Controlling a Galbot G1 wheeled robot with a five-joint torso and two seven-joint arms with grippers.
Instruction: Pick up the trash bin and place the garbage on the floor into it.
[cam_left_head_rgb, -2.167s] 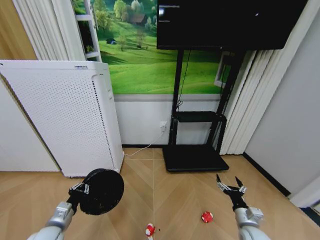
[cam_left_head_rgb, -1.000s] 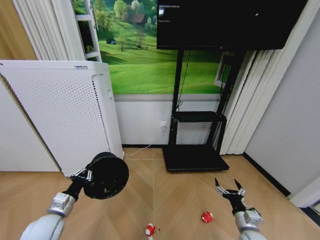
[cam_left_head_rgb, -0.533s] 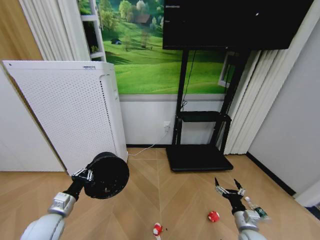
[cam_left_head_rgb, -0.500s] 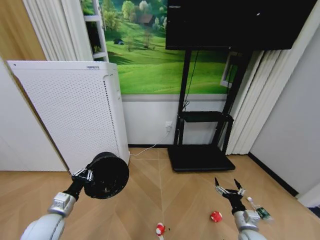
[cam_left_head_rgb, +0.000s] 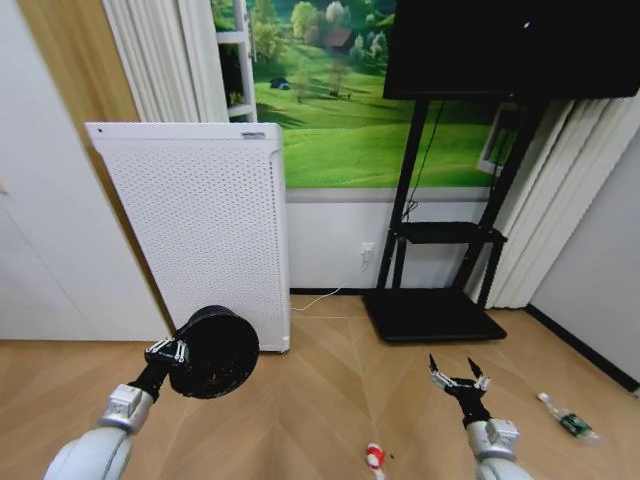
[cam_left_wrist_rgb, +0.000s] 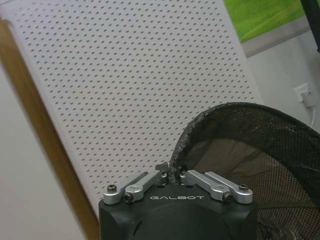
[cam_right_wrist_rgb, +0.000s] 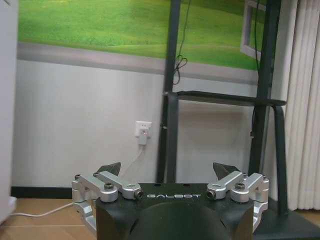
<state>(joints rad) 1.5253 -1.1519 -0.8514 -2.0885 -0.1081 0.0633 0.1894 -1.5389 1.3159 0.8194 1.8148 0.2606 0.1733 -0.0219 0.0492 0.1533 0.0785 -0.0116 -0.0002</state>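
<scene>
A: Biggest things first?
B: White perforated appliance (cam_left_head_rgb: 205, 225) stood against the wall on the left. Black TV stand (cam_left_head_rgb: 440, 250) was to its right, base on the wood floor (cam_left_head_rgb: 330, 400), green landscape mural (cam_left_head_rgb: 340, 110) behind both.

A: The trash bin?
B: The trash bin (cam_left_head_rgb: 213, 352) was off the floor, held tilted in front of the appliance's lower corner. Black mesh, mouth angled toward the head camera. In the left wrist view its mesh wall (cam_left_wrist_rgb: 240, 150) sat right against the fingers.

A: Left gripper?
B: Left gripper (cam_left_head_rgb: 166, 352) was closed on the bin's rim, fingers (cam_left_wrist_rgb: 145, 182) pinched together on the mesh edge.

A: Right gripper?
B: Right gripper (cam_left_head_rgb: 459, 379) was raised low on the right, jaws spread wide, nothing in it. The right wrist view showed the fingertips (cam_right_wrist_rgb: 111, 169) well apart, facing the TV stand and a wall socket (cam_right_wrist_rgb: 143, 130).

A: Garbage?
B: Red-and-white scrap (cam_left_head_rgb: 375, 457) lay on the floor near the bottom edge, between the two arms. Small clear bottle (cam_left_head_rgb: 568, 419) with a green label lay on the floor far right, well apart from the right gripper.
</scene>
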